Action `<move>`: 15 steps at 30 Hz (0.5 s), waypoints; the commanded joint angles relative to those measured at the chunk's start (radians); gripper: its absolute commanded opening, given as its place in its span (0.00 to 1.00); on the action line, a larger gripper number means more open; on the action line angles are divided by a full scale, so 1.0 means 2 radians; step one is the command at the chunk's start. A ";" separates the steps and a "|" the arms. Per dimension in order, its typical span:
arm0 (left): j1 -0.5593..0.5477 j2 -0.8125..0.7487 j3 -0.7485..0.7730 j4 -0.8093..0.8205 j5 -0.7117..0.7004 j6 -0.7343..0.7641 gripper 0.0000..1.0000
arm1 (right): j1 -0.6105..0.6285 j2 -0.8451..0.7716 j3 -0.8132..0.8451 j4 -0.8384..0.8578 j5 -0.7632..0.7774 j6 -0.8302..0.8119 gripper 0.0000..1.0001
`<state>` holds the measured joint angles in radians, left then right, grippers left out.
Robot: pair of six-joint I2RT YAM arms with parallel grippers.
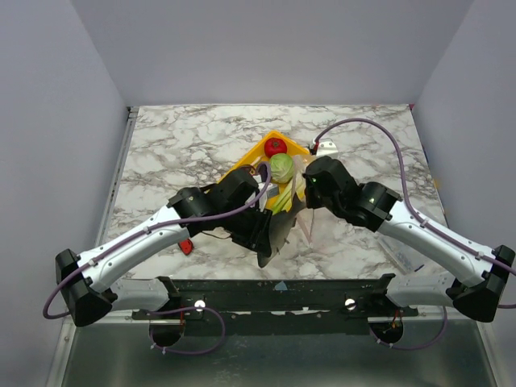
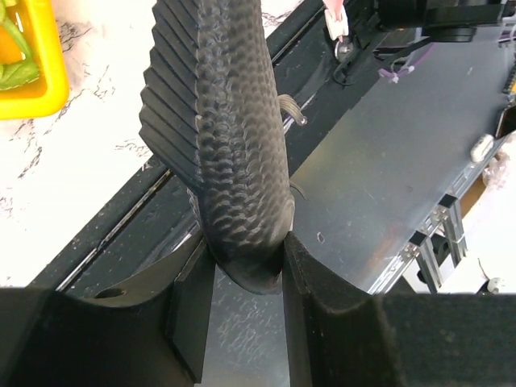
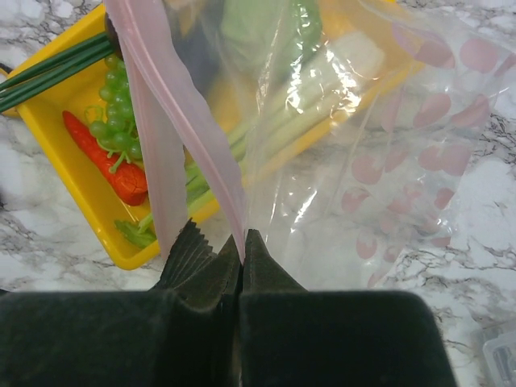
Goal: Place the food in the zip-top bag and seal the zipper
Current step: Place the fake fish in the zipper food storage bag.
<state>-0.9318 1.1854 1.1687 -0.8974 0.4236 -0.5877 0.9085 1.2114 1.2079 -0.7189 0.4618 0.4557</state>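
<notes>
The marble table (image 1: 193, 137) sits between plain grey walls. Both arms reach inward and meet at the yellow tray (image 1: 247, 159). The zip-top bag (image 3: 387, 161) hangs just beside the tray. The right gripper (image 3: 240, 242) is pinched tight on its pink zipper (image 3: 169, 105), which the right wrist view shows. The left gripper (image 2: 246, 246) clamps a dark scaly fish (image 2: 226, 121) over the table's near edge. Cabbage (image 1: 281, 168) and tomato (image 1: 276, 146) show from above, and grapes (image 3: 117, 121) and chili (image 3: 109, 165) from the right wrist.
</notes>
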 commanded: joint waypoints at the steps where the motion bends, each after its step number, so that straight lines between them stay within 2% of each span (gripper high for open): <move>1: -0.008 0.015 0.036 -0.014 -0.032 -0.004 0.00 | -0.001 0.006 0.016 0.001 0.002 0.007 0.01; 8: -0.008 0.029 0.045 0.048 0.038 -0.039 0.00 | 0.000 0.011 -0.008 0.037 -0.044 0.020 0.01; 15: -0.007 0.016 0.036 0.124 -0.025 -0.137 0.00 | 0.000 -0.001 -0.022 0.052 -0.058 0.055 0.01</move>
<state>-0.9428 1.2400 1.2339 -0.8062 0.4431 -0.7166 0.9085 1.2247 1.1828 -0.6521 0.3943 0.5007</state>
